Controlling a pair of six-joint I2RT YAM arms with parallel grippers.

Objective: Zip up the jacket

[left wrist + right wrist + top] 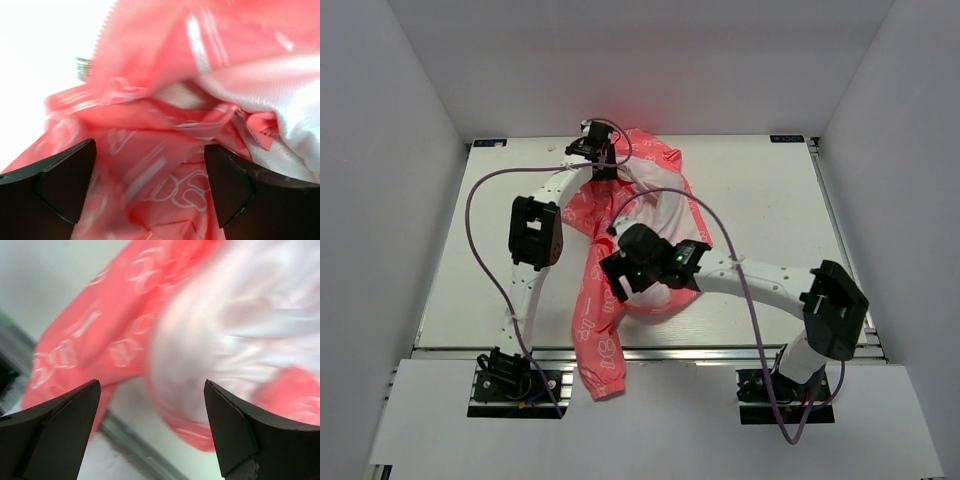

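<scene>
On the left, the left arm reaches far over the table (750,190) to its back edge, and a purple cable (470,215) loops beside it. The left gripper (150,185) is over the top end of the jacket (595,300). Its two black fingers (65,185) stand wide apart with nothing held between them. In the left wrist view crumpled pink cloth, white lining and white table show past them, and I cannot tell if they touch the cloth. A row of zipper teeth (103,32) runs along one pink edge there, and the picture is a bit blurry. The jacket lies in the middle of the table, from the back edge down to the front. It is open, so the white lining (655,210) shows. One pink sleeve (602,365) hangs over the front edge of the table. On the right, the right arm bends in from the side. The right gripper (150,430) is over the lower part of the jacket, near the white lining. It is wide open too and holds nothing. The right wrist view is blurry, with pink cloth and white lining past the fingers.
</scene>
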